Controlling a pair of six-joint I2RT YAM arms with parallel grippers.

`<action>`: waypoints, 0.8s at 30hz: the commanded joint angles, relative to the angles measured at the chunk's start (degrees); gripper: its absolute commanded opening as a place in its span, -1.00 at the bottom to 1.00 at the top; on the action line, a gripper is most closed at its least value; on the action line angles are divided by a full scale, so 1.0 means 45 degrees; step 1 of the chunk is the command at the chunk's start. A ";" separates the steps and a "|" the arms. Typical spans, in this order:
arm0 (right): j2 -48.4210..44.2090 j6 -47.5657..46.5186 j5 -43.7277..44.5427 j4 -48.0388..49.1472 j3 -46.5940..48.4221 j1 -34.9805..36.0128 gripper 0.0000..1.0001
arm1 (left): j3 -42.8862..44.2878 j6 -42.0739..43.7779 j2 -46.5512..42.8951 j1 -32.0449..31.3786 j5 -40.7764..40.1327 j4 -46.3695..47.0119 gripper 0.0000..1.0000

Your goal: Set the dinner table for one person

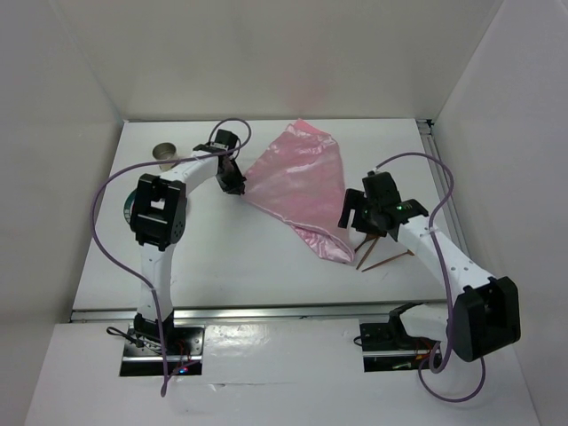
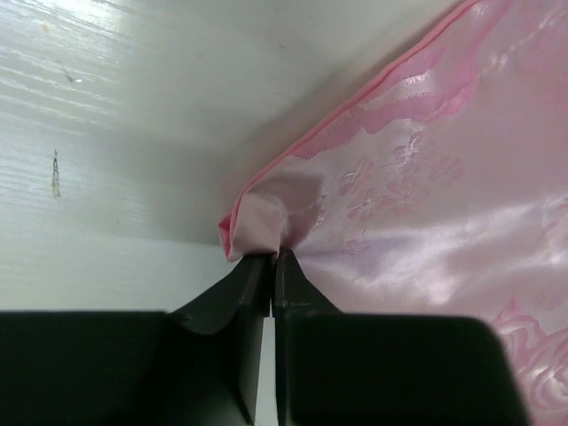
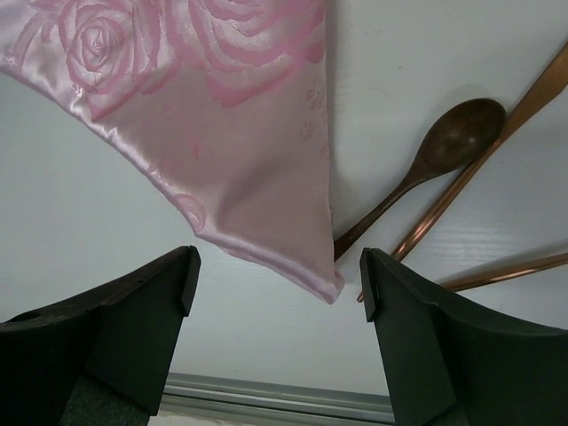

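Two arms reach over the dinner table (image 1: 231, 266), a large flat white rectangular tabletop with a metal rail (image 1: 266, 312) along its near edge. The tabletop fills the middle of the top view and bears every other item. A shiny pink satin cloth (image 1: 297, 182) with a woven rose pattern lies rumpled near the centre of the tabletop in a rough triangle. Left gripper (image 2: 273, 264): jaws pressed together on the left corner of the pink cloth, which bunches up just above the fingertips. The rest of the cloth spreads away to the right over the surface. Right gripper (image 3: 278, 273): fingers (image 3: 133, 319) wide apart, holding nothing, with the near right corner of the cloth lying between them in the wrist view. It is not in contact with the cloth. A dark brown wooden spoon (image 3: 457, 135) lies on the table just beside that corner, its handle end meeting the cloth edge. Two slender copper-coloured utensil handles (image 3: 519, 102) lie next to the spoon; their working ends are out of view. A small round metal cup (image 1: 166, 153) stands at the far left, well apart from the cloth. A dark round object (image 1: 127, 209) sits partly hidden under the left arm; its kind cannot be determined.
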 commanded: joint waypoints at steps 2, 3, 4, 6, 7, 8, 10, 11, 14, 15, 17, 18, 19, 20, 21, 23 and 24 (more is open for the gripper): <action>0.0346 -0.0169 -0.0598 0.0054 -0.0210 0.0053 0.68 | -0.0038 0.0211 -0.0133 -0.0025 -0.0237 -0.0198 -0.83; 0.0348 -0.0016 -0.0445 0.0054 -0.0211 0.0053 0.63 | -0.0038 0.0211 -0.0249 0.0091 -0.0083 -0.0198 -1.00; 0.0464 0.0237 -0.0134 0.0054 -0.0211 0.0362 0.60 | -0.0038 0.0211 -0.0366 0.0093 -0.0081 -0.0333 -1.00; 0.0348 0.0356 -0.0014 0.0521 -0.0737 0.0559 0.60 | -0.0155 0.0483 -0.0600 0.0093 -0.0081 -0.0489 -1.00; 0.0232 0.0357 -0.0188 0.0677 -0.0874 0.0561 0.60 | -0.0155 0.0601 -0.0930 0.0093 -0.0081 -0.0491 -1.00; 0.0231 0.0357 -0.0189 0.0795 -0.0991 0.0561 0.60 | -0.0155 0.0718 -0.1107 0.0093 -0.0081 -0.0491 -1.00; 0.0541 0.0241 -0.0365 0.0913 -0.1149 0.0561 0.63 | -0.0155 0.0952 -0.1536 0.0093 -0.0081 -0.0666 -1.00; 0.0814 0.0066 -0.0365 0.0913 -0.1149 0.0677 0.66 | -0.0155 0.1166 -0.1655 0.0093 -0.0081 -0.0666 -1.00; 0.1108 -0.0403 -0.0326 0.0913 -0.1149 0.0969 0.66 | 0.0234 0.1481 -0.1793 0.0093 0.0056 -0.1113 -1.00; 0.1109 -0.0405 -0.0326 0.0913 -0.1149 0.0971 0.66 | 0.0467 0.1616 -0.1793 0.0093 0.0056 -0.1116 -1.00; 0.1266 -0.0697 -0.0326 0.1031 -0.1149 0.1087 0.63 | 0.0644 0.1772 -0.1793 0.0093 0.0173 -0.1252 -1.00; 0.1440 -0.0698 -0.0326 0.1185 -0.1033 0.1088 0.63 | 0.0819 0.1774 -0.1793 0.0093 0.0173 -0.1252 -1.00; 0.1441 -0.0833 -0.0442 0.1187 -0.0877 0.1088 0.63 | 0.0937 0.1774 -0.1793 0.0093 0.0173 -0.1388 -1.00; 0.1596 -0.0834 -0.0443 0.1187 -0.0875 0.1088 0.54 | 0.1093 0.1890 -0.1793 0.0209 0.0308 -0.1505 -1.00; 0.1772 -0.0989 -0.0637 0.1341 -0.0875 0.1088 0.49 | 0.1230 0.1891 -0.1793 0.0210 0.0445 -0.1641 -1.00; 0.1948 -0.0991 -0.0755 0.1460 -0.0875 0.1204 0.39 | 0.1621 0.1891 -0.1793 0.0210 0.0563 -0.1759 -1.00; 0.2181 -0.0991 -0.0756 0.1596 -0.0875 0.1205 0.29 | 0.1757 0.2026 -0.1793 0.0210 0.0563 -0.1760 -1.00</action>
